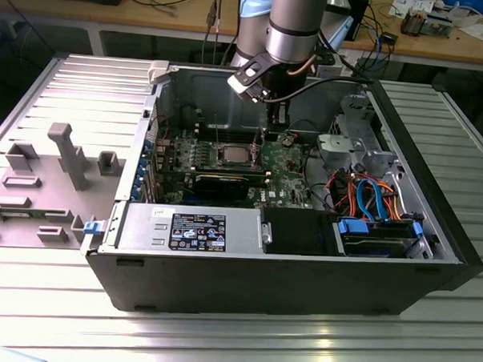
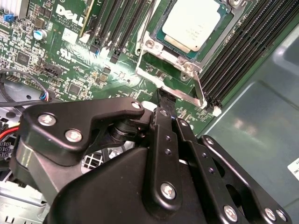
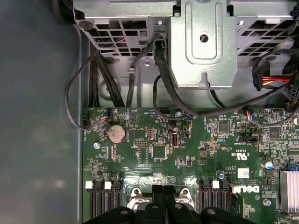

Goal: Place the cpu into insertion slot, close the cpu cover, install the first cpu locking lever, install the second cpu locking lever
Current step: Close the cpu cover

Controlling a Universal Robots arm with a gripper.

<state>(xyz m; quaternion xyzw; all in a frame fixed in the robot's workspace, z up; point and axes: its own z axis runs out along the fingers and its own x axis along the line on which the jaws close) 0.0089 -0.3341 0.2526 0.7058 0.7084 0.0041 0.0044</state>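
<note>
The cpu [image 2: 191, 23], a square chip with a dull silver top, lies flat in the insertion slot, whose contacts are hidden beneath it. The cpu cover [image 2: 180, 93], a thin silver frame, lies down around the chip. My gripper [image 2: 164, 97] hangs over the open computer case, its black fingers [image 2: 161, 135] pressed together, the tips at the cover's near edge. A thin silver lever rod [image 2: 200, 91] runs along the socket's side by the tips. In the exterior view my gripper [image 1: 267, 138] hangs just to the right of the cpu [image 1: 235, 154]. In the first wrist view the shut fingertips [image 3: 159, 196] sit between silver socket parts.
Long black memory slots [image 2: 243, 46] flank the socket on both sides. A metal drive cage [image 3: 203, 42] and black cables [image 3: 163, 79] stand beyond the green board. A long black expansion card [image 1: 221, 182], the power supply [image 1: 191, 227] and blue and orange cables [image 1: 369, 195] sit lower in the case.
</note>
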